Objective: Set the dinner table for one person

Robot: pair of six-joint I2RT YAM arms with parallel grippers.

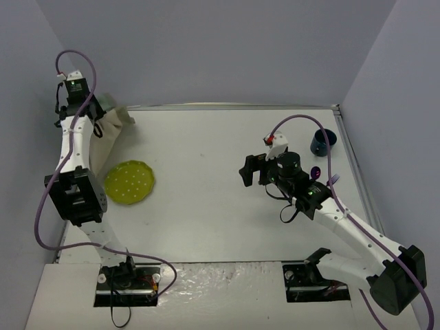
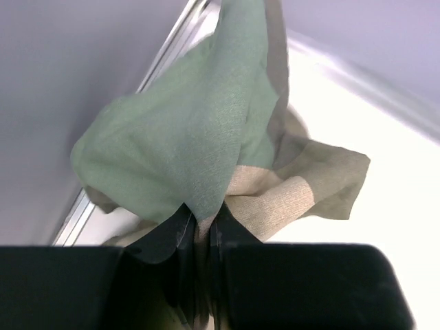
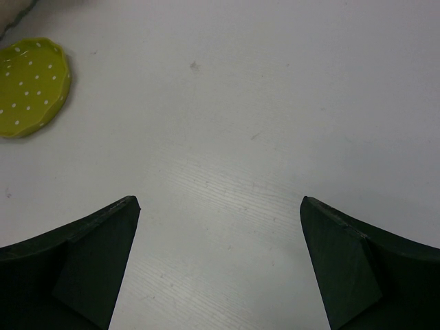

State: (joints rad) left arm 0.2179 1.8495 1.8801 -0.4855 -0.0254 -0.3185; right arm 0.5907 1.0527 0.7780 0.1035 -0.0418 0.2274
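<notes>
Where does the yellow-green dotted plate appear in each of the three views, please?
Top external: the plate lies left of centre, beside the left arm.
Left wrist: not in it; the cloth mat, pinched in the left gripper, fills the view.
Right wrist: the plate sits at the upper left edge.
Shared landmark: the white tabletop, seen in all three views.

The left gripper (image 1: 103, 110) sits at the table's (image 1: 206, 213) far left corner, against a bunched beige cloth (image 1: 114, 130). A yellow-green dotted plate (image 1: 129, 183) lies just nearer. The right gripper (image 1: 251, 170) hangs over mid-table, and a blue cup (image 1: 322, 142) stands far right.
</notes>
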